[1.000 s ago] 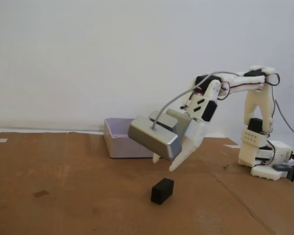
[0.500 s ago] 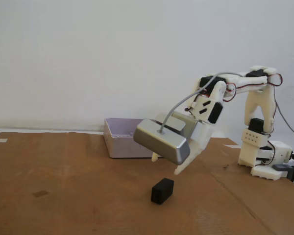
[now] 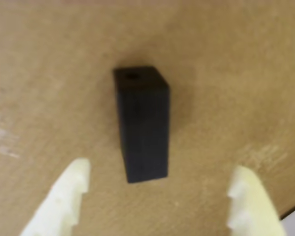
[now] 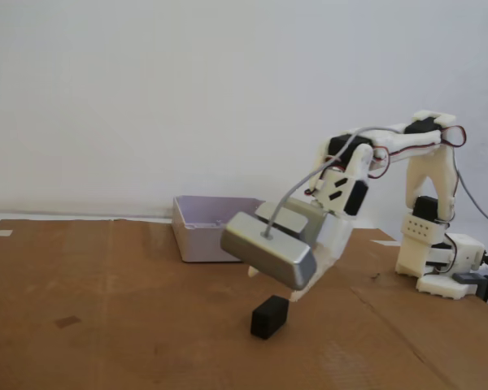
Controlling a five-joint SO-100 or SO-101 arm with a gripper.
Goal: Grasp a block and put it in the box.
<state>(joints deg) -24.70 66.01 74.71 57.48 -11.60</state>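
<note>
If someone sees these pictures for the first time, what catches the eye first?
In the wrist view, the black block stands alone on the brown cardboard, just ahead of the open gripper, whose pale fingers sit on either side of it. In the fixed view, the white arm reaches down over the block, with its shiny grey housing just above it. The pale box sits behind, near the wall.

No text, label, brand, number or sign can be read in either view. The block (image 3: 141, 125), the box (image 4: 205, 229), the arm and the cardboard-covered worktop (image 4: 106, 325) all show surfaces without readable print.
</note>
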